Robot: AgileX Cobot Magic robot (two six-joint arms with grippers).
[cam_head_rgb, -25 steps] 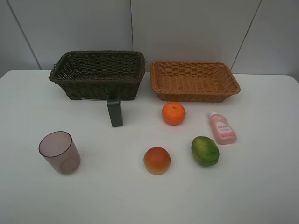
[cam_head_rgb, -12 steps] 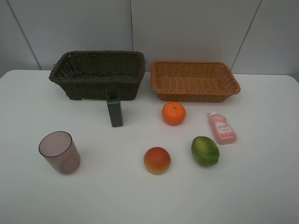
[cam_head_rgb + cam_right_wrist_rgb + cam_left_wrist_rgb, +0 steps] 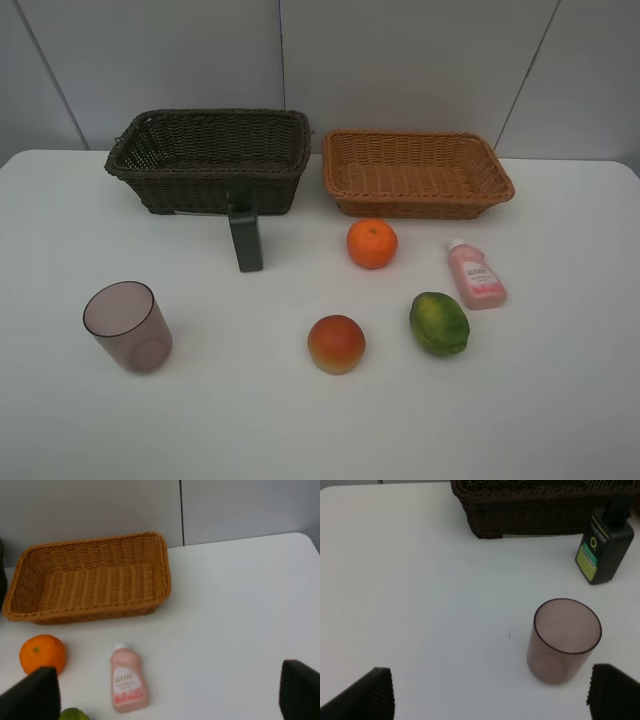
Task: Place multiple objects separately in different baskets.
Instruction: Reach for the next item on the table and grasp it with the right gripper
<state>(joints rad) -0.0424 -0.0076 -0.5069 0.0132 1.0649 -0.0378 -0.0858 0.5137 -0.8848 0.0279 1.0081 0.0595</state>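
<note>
The smooth white table (image 3: 560, 400) stands by a plain grey wall. At the back sit two woven baskets side by side, a deep dark brown basket (image 3: 190, 192) and a shallow tan basket (image 3: 420, 207). A dark green bottle (image 3: 246, 240) stands just in front of the dark one. The see-through purple cup (image 3: 128, 326) stands well apart at the front left. In front of the tan basket lie a bumpy orange mandarin (image 3: 372, 243), a pink bottle (image 3: 476, 274) on its side, a green lime (image 3: 439, 323) and a round red fruit (image 3: 336, 343). The left gripper (image 3: 490, 700) hangs above the table by the cup, fingers wide apart, holding nothing. The right gripper (image 3: 167, 700) hangs near the pink bottle, wide apart and empty too.

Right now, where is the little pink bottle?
In the high view, the pink bottle lies on the right side, in front of the tan basket and right of the mandarin.
</note>
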